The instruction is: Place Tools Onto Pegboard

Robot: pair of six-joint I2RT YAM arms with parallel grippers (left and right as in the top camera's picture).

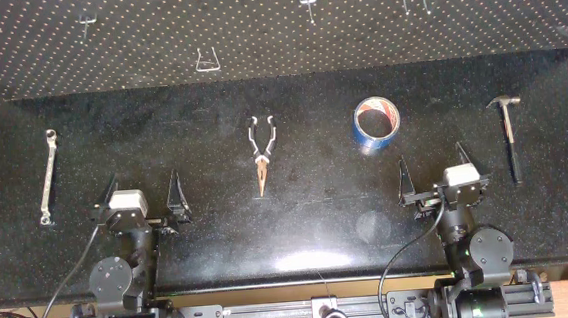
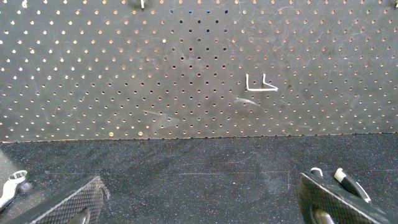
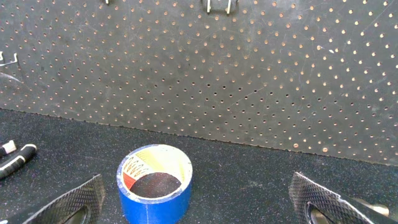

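Fingers wide apart, empty, on left gripper (image 1: 143, 184) and right gripper (image 1: 432, 164). Blue tape roll (image 1: 377, 122) sat just ahead of right gripper, slightly inboard, hole up; right arm nearer.

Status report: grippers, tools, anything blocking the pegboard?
Left gripper and right gripper open, empty. Wrench, pliers, tape, hammer all on the table; pegboard hooks bare. Nothing between tools and pegboard.
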